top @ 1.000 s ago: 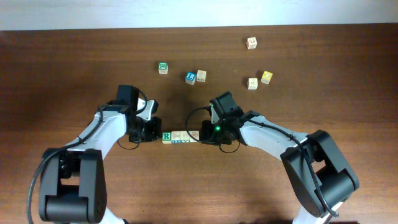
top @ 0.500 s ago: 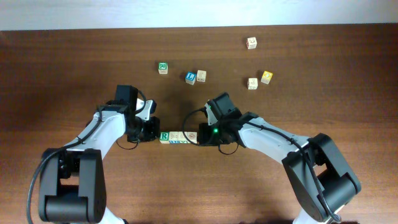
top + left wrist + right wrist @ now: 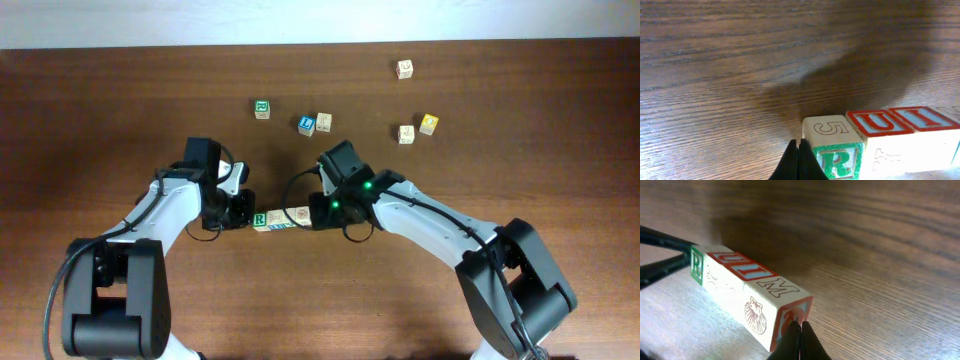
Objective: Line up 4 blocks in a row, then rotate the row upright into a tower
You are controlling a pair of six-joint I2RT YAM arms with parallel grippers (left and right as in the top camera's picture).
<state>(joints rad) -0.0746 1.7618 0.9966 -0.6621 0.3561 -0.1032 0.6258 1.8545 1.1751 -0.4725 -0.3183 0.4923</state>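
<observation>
Four blocks (image 3: 279, 218) touching in a row near centre, left tool (image 3: 243, 213) fully closed and empty at its 9 o'clock end, right tool (image 3: 317, 214) closed and empty at 3 o'clock, dark wood-grain surface (image 3: 120, 110), loose cubes (image 3: 316, 123) toward 12 and 1 o'clock, pale strip (image 3: 300, 20) beyond.

Wooden table (image 3: 110, 100) bears four touching blocks (image 3: 282, 219) and six scattered cubes (image 3: 405, 68).

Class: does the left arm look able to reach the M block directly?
Probably not: the left fingers sit at the R block, at the opposite end, and the right fingers crowd the M block.
</observation>
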